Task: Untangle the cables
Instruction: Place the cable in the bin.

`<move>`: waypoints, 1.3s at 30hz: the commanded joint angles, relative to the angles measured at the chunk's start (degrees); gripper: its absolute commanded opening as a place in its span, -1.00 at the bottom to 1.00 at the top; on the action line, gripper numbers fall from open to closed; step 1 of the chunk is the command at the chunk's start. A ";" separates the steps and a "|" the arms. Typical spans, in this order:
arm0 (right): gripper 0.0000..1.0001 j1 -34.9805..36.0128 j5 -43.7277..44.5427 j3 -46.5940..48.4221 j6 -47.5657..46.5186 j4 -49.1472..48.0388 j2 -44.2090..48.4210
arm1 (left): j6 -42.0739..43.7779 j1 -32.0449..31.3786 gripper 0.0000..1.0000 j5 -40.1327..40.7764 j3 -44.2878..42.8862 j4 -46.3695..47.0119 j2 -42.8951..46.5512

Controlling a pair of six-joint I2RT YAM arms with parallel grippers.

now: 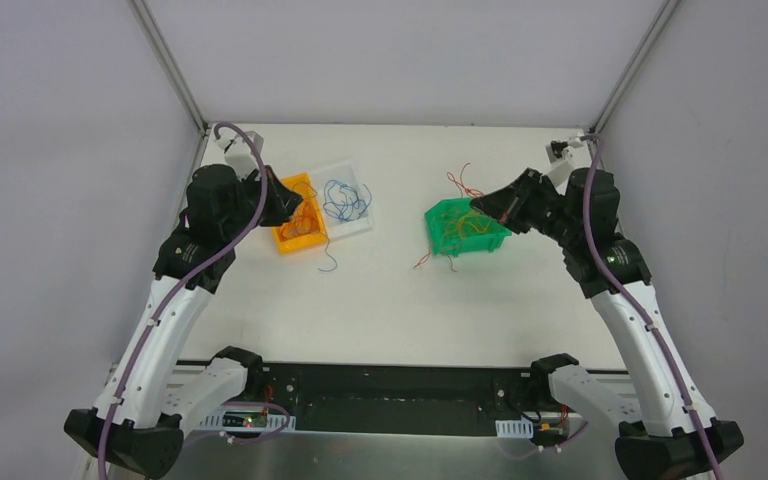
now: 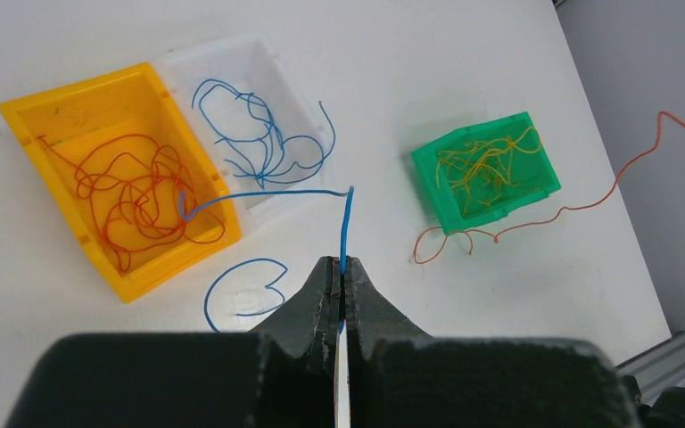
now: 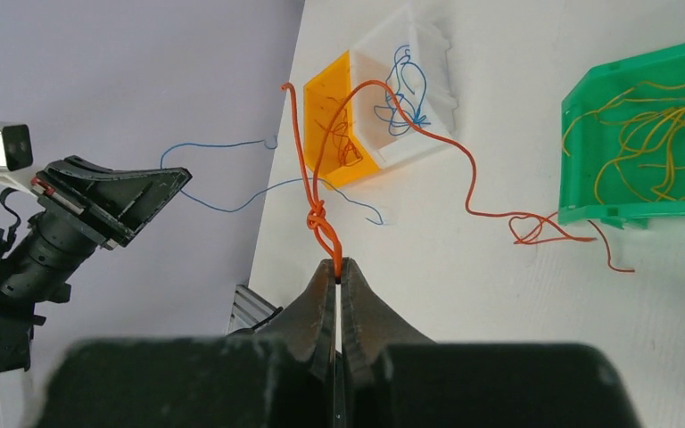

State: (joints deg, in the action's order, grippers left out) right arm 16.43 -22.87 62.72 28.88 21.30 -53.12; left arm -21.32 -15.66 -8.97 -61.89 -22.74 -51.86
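Observation:
The cables are thin curly wires. My left gripper (image 2: 342, 265) is shut on a blue wire (image 2: 346, 227) that bends left toward the orange bin (image 2: 178, 263), which holds red-orange wires (image 2: 138, 196). A clear bin (image 2: 223, 58) beside it holds blue wires (image 2: 259, 143). My right gripper (image 3: 337, 263) is shut on a knotted orange-red wire (image 3: 317, 217) that arcs over to the green bin (image 3: 642, 209), which holds yellow-orange wires (image 3: 651, 134). In the top view the left gripper (image 1: 278, 200) hangs over the orange bin (image 1: 300, 238), and the right gripper (image 1: 480, 205) over the green bin (image 1: 438, 225).
The curled tail of the blue wire in my left gripper hangs over the white table in front of the orange bin. A red strand (image 2: 571, 209) trails from the green bin (image 2: 425, 178) across the table. Grey walls close in on both sides and at the back.

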 commanded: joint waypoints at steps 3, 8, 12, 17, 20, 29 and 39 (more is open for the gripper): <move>-1.00 0.20 -4.57 -2.71 -0.64 -2.71 -0.85 | -1.10 0.28 -1.00 -5.94 -7.27 2.58 -5.35; -1.00 0.38 -6.30 -5.25 -0.12 -4.79 -0.88 | -1.45 0.28 -1.00 -7.06 -13.44 4.54 -11.36; -1.00 0.87 -7.30 -8.54 0.11 -6.50 -0.45 | -0.90 0.33 -1.00 -6.87 -19.29 4.60 -15.57; -1.00 1.83 -6.90 -13.00 0.18 -8.08 0.25 | 0.73 0.72 -1.00 -4.89 -24.99 4.99 -20.47; -1.00 2.46 -6.88 -14.40 -0.52 -8.18 0.15 | 0.79 1.53 -1.00 -5.24 -29.07 4.99 -23.70; -1.00 3.39 -6.38 -15.05 -1.63 -8.71 -1.98 | -0.40 3.80 -1.00 -6.36 -37.71 6.07 -33.22; -1.00 3.81 -6.19 -14.24 -1.90 -8.47 -3.11 | -4.54 7.19 -1.00 -11.20 -44.44 7.86 -42.61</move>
State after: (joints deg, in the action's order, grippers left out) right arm 19.81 -28.49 47.00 27.92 15.16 -56.40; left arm -23.66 -9.58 -17.08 -102.30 -17.74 -92.95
